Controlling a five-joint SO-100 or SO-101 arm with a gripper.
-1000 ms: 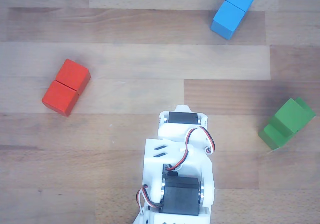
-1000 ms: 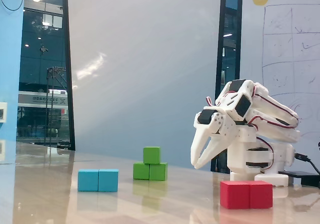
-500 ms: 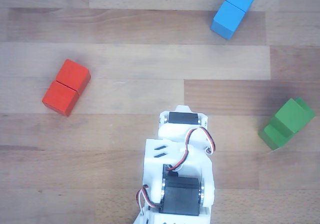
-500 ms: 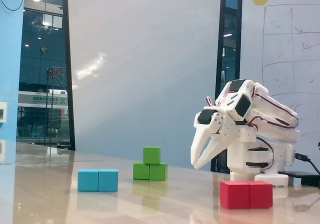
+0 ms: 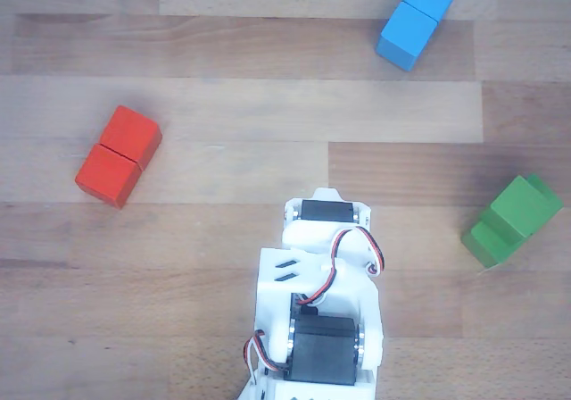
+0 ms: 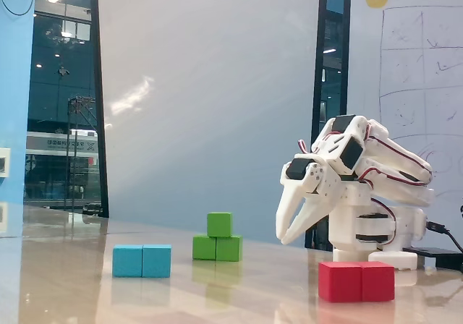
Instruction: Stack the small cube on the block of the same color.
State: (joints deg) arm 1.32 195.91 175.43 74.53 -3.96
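One small cube [image 6: 219, 224] tops the block [image 6: 217, 248] (hand [image 6: 287, 236] apart).

Bare table [image 5: 268, 141] between red block [image 5: 118, 155], blue block [image 5: 417, 19] and green stack [image 5: 513, 220].

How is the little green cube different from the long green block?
The little green cube is one square piece; the long green block is two squares long with a seam in its middle. The cube sits up on top of the block, over the middle in the fixed view, while the block lies flat on the table. Both are the same green.
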